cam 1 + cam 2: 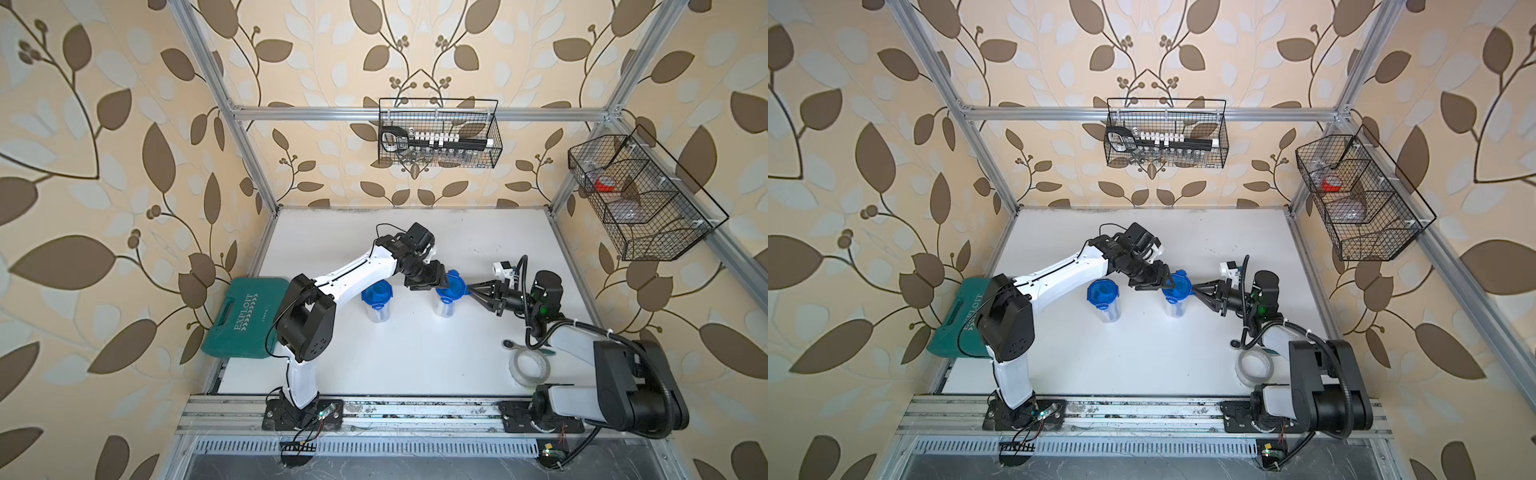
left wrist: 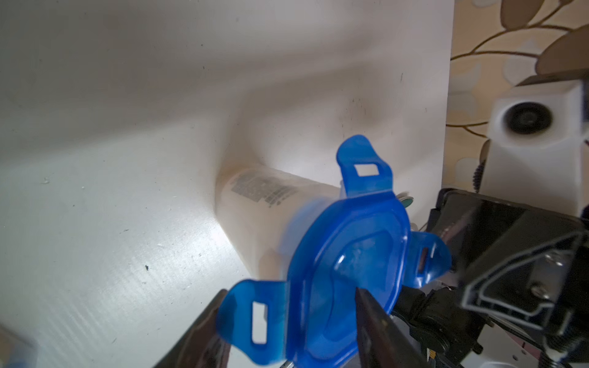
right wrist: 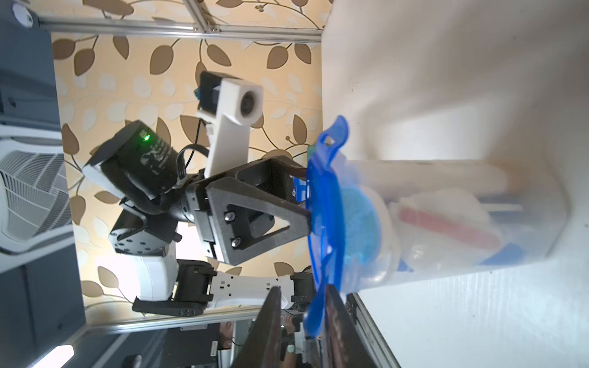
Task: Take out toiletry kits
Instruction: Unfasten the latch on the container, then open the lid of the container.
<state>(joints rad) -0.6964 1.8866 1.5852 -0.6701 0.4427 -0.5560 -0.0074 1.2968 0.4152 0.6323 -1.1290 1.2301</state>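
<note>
Two clear jars stand on the white table, each under a blue four-tabbed lid: a left jar point(image 1: 377, 313) and a right jar point(image 1: 445, 308). The toiletry kits are inside; white, red-orange and blue pieces point(image 3: 446, 223) show through the right jar's wall. My left gripper point(image 2: 290, 290) is open, tips on the right jar's lid point(image 2: 347, 255), straddling one raised tab point(image 2: 255, 318). My right gripper point(image 3: 302, 286) reaches in from the right, jaws narrow. Another tab point(image 3: 314, 318) lies between them against one finger, with a gap to the other. The lid looks blurred.
A green tool case point(image 1: 245, 318) lies at the table's left edge. A clear tape roll point(image 1: 530, 365) and a small black item point(image 1: 508, 343) sit by the right arm. Wire baskets hang on the back wall point(image 1: 438, 133) and the right frame point(image 1: 640, 195).
</note>
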